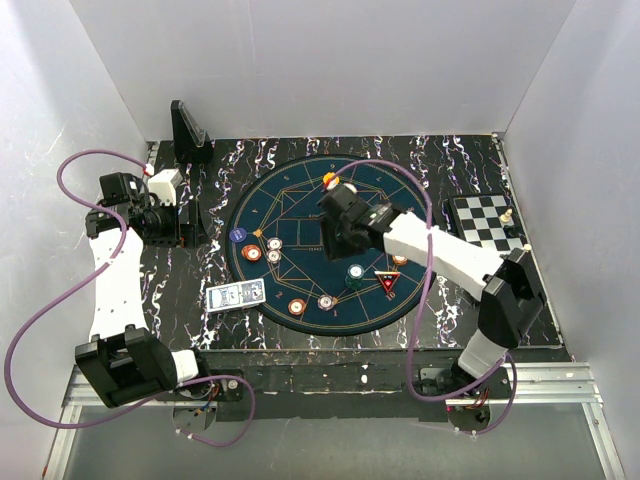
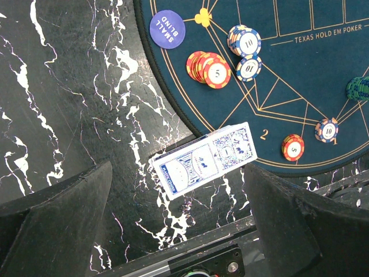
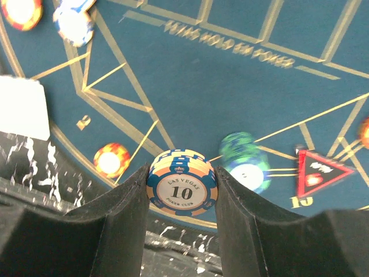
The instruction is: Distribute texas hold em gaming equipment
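My right gripper (image 3: 182,174) is shut on a small stack of blue-and-cream "10" poker chips (image 3: 182,187), held above the round blue poker mat (image 1: 300,195). In the top view the right gripper (image 1: 333,243) hovers over the mat's centre. Below it lie a teal chip stack (image 3: 245,163), an orange chip (image 3: 111,160) and the red-black triangular marker (image 3: 320,172). My left gripper (image 2: 177,173) stands wide open and empty, high above the deck of blue-white cards (image 2: 203,160), which lies at the mat's near-left rim. Orange "5" chips (image 2: 209,68) and blue "10" chips (image 2: 245,43) sit on the mat's left part.
A blue "small blind" disc (image 2: 167,29) rests on the mat's left edge. More chips (image 1: 326,301) lie along its near rim. A black-white chessboard (image 1: 485,220) stands at the right, a black upright stand (image 1: 188,130) at the back left. White walls enclose the table.
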Controlling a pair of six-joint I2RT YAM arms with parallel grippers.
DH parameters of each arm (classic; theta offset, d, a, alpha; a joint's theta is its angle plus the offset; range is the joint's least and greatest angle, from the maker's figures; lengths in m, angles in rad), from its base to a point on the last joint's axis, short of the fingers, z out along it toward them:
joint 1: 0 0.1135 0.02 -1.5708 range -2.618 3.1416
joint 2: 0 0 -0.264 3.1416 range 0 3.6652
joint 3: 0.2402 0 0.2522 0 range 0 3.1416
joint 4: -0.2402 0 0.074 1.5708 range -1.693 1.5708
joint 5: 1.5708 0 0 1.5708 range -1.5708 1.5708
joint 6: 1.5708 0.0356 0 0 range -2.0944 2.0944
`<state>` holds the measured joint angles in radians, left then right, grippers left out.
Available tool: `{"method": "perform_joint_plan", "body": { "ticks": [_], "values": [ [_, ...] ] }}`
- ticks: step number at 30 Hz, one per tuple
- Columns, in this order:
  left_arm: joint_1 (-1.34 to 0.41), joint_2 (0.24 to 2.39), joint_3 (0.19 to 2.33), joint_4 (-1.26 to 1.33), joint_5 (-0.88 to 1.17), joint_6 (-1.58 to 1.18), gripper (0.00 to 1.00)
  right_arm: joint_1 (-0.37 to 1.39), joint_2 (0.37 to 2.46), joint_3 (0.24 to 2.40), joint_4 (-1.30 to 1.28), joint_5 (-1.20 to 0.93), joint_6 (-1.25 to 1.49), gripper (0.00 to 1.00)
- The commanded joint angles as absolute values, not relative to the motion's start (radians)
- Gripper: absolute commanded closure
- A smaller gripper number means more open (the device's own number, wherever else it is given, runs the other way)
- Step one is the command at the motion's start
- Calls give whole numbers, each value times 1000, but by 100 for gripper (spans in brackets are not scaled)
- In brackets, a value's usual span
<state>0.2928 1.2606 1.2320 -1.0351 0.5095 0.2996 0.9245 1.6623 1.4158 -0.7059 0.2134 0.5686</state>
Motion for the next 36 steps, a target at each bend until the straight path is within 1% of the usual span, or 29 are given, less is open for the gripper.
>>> {"method": "perform_joint_plan", "body": {
  "ticks": [1,6,9,22,32,36],
  "values": [
    [299,1233,1247,-1028,520,308,0,777,1618,1427,-732,221,532,84],
    [298,1232,1255,-1031,514,310,0,657,1640,1381,-703,213,517,84],
    [298,1233,1259,-1034,509,311,0,624,1667,1339,-667,215,514,84],
    [298,1227,1278,-1045,509,324,0,578,1841,1247,-580,248,545,85],
    [298,1235,1272,-1042,514,327,0,566,1844,1163,-541,275,561,85],
    [298,1233,1264,-1039,508,328,0,568,1815,1118,-534,285,575,85]
  ]
}}
